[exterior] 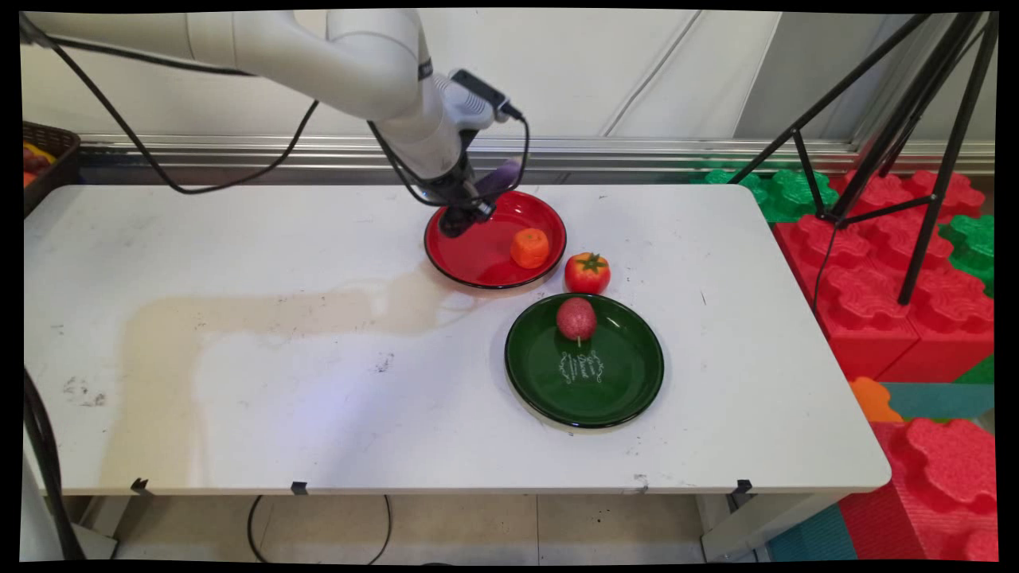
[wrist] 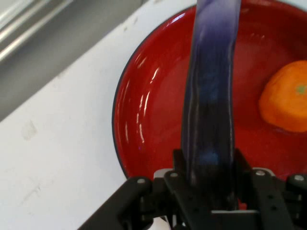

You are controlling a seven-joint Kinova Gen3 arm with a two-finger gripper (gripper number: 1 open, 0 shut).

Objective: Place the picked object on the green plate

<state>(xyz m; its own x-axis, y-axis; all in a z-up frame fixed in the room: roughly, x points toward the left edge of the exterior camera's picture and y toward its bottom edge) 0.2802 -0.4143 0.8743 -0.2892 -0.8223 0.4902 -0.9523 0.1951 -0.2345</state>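
White table [exterior: 318,398] stained; foam blocks [exterior: 892,263] right.

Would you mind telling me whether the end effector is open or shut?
Shut on the purple object: the end effector grips its lower end above the red plate.

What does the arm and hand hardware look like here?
White arm of rounded tubular links, with black cables hanging from it. A small grey-and-black camera module sits at the wrist. The hand is black, a two-finger type with bolted linkage bars.
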